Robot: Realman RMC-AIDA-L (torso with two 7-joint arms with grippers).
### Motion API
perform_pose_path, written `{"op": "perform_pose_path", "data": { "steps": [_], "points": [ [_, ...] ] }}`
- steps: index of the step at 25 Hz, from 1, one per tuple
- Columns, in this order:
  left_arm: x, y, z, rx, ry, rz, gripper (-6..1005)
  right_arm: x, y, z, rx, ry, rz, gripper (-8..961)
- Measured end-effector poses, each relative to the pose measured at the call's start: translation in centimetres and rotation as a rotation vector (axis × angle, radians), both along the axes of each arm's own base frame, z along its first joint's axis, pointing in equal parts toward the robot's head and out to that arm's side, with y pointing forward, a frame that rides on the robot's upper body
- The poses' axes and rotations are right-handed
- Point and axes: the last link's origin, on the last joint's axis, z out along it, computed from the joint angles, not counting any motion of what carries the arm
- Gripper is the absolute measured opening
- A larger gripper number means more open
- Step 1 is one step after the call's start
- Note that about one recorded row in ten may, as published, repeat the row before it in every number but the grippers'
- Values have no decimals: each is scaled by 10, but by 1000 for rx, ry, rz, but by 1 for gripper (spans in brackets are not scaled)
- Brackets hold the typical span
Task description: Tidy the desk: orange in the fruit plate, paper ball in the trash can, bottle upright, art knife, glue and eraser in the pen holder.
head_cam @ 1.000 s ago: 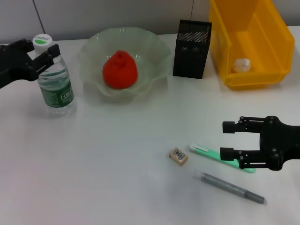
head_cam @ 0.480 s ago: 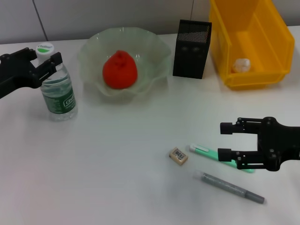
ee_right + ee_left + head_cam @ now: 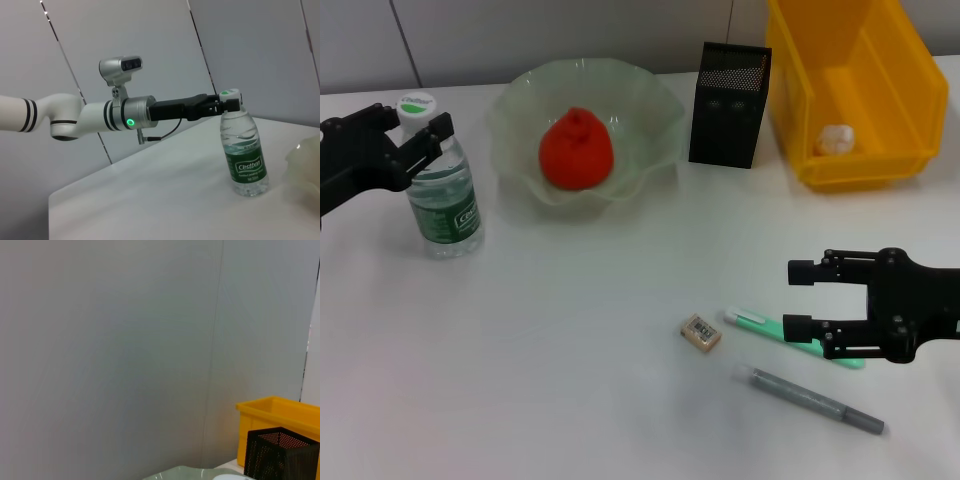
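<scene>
Bottle (image 3: 442, 187) is your landmark here: it's standing upright on the desk (image 3: 570, 330), white cap up, green label facing out. Your left gripper (image 3: 412, 137) is right at its neck, one black finger on each side just under the cap. The right wrist view shows the same thing, fingers pinched around the neck below the cap, so it's clamped on.

Just to the right of the bottle you've got the fruit plate (image 3: 650, 110), and the orange (image 3: 577, 148) is sitting inside it. Further right from the bottle, past the plate, the pen holder (image 3: 730, 105) stands upright, and beyond that is the trash can (image 3: 895, 110) with the paper ball (image 3: 834, 138) lying on its floor.

Well apart from the bottle, toward the near right side of the desk, your right gripper (image 3: 798, 298) hangs with its fingers spread wide, nothing between them. Just beside it on the bottle side are the green art knife (image 3: 770, 327) and the eraser (image 3: 701, 332), lying flat and apart from each other. The grey glue (image 3: 815, 400) stick lies flat a bit nearer to you than the knife.
</scene>
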Motion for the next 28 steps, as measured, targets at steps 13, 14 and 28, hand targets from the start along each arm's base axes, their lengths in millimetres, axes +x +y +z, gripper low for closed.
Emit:
{"op": "perform_pose_path", "data": {
  "steps": [13, 14, 28],
  "points": [
    [-7, -7, 8, 46, -60, 22, 530, 1, 0, 0, -3, 2, -7, 698],
    [-7, -7, 8, 46, -60, 22, 552, 1, 0, 0, -3, 2, -7, 697],
    [-6, -36, 40, 110, -120, -98, 790, 2, -2, 2, -1, 1, -12, 679]
  ]
}}
